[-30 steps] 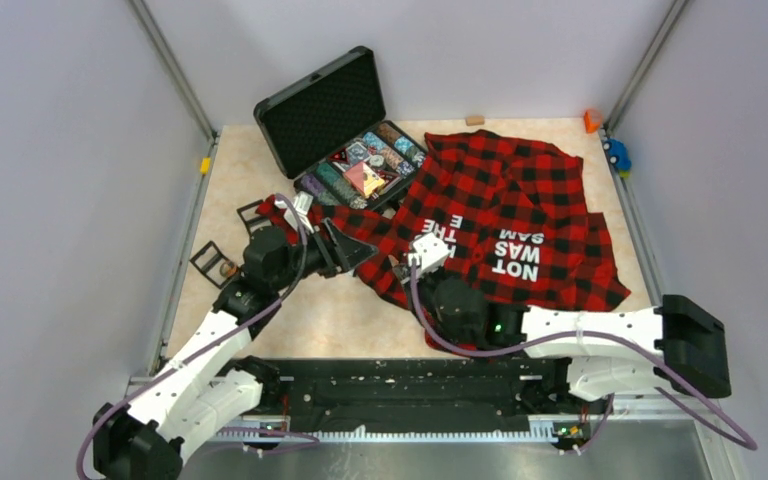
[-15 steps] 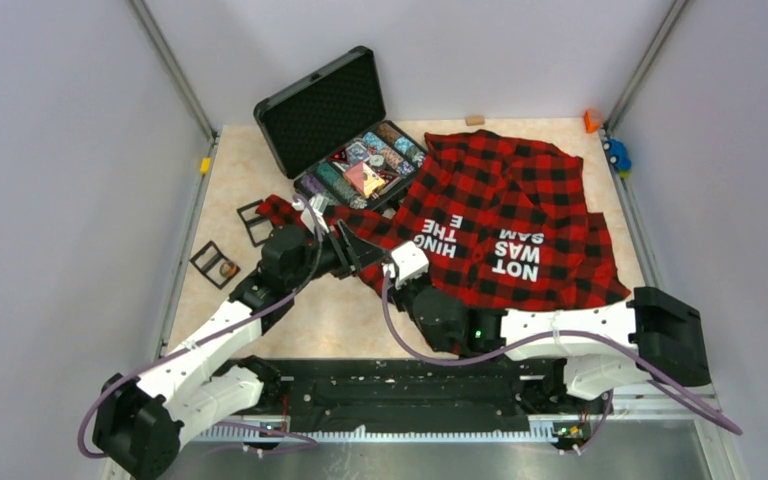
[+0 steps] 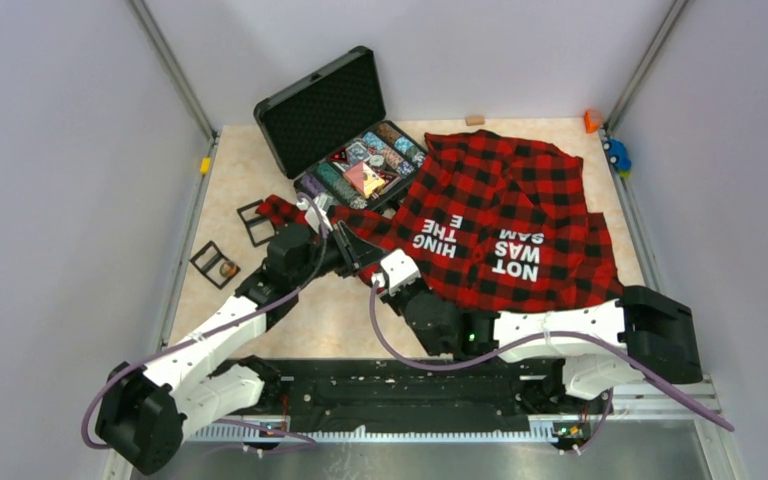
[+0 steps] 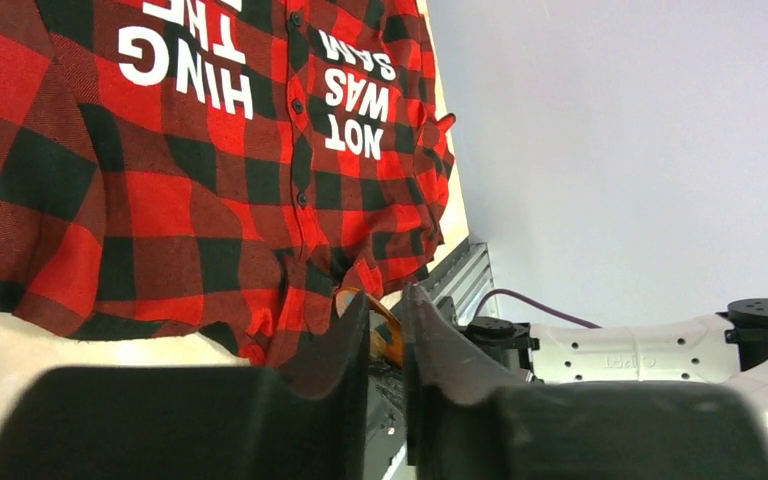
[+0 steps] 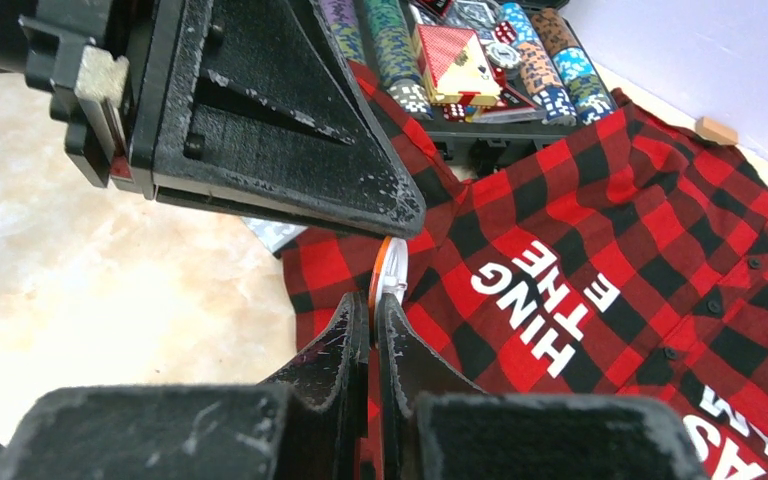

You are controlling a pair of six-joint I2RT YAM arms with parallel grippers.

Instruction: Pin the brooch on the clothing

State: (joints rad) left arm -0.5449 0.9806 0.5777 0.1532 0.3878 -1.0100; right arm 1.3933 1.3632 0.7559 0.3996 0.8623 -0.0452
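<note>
**Right fingers** (image 5: 352,335): clenched. They are pinching the lower edge of the brooch (image 5: 390,272), a thin white disc with an orange rim. They are holding it upright, edge-on to the wrist camera, over the near-left edge of the shirt (image 3: 520,200).

**Left fingers** (image 4: 345,345): standing a narrow slit apart, with the tips hanging right at the brooch's top edge. The orange rim is showing in the slit, but I cannot tell whether they are gripping it.

**Shirt**: red-and-black checked with white block lettering, lying spread across the right half of the worktop (image 3: 235,165).

**Worktop**: beige and marbled. It is also carrying an open black case (image 3: 325,105) of chips and cards just beside the shirt's far-left edge, and two small black frames (image 3: 212,262) at the left.

**Room**: plain pale grey walls are closing in the left, far and right sides.
</note>
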